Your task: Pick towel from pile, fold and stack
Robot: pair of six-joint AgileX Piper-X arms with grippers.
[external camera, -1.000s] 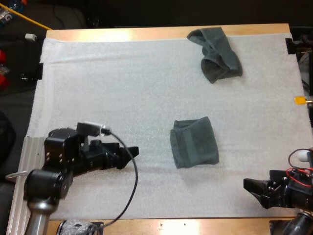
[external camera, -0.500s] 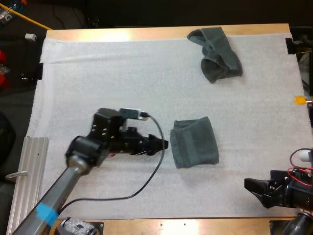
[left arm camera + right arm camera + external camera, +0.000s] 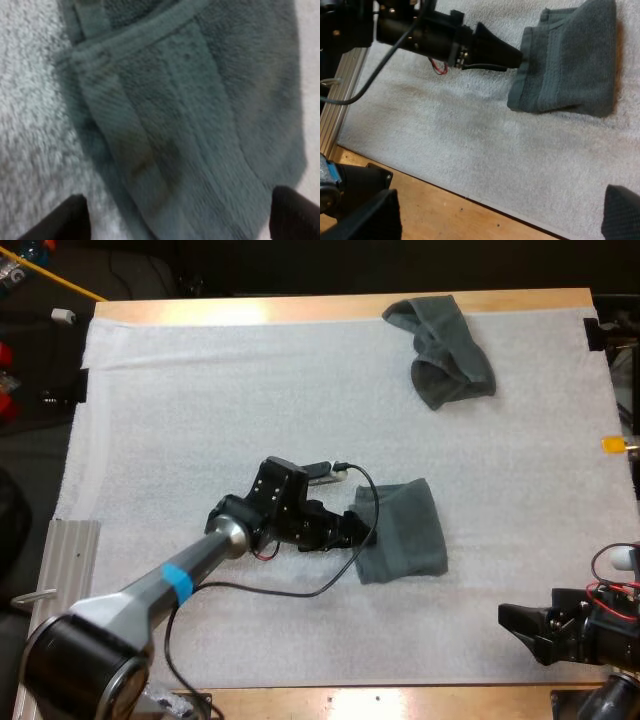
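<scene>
One crumpled towel [image 3: 447, 352] lies beyond folded towel [image 3: 408, 530].

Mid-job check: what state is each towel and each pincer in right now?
folded towel: folded, lying flat mid-mat.
crumpled towel: bunched up, at the far edge of the white mat.
left pincer: open, at the folded towel's edge, not gripping.
right pincer: open, empty, over bare mat by the table's near edge.
</scene>
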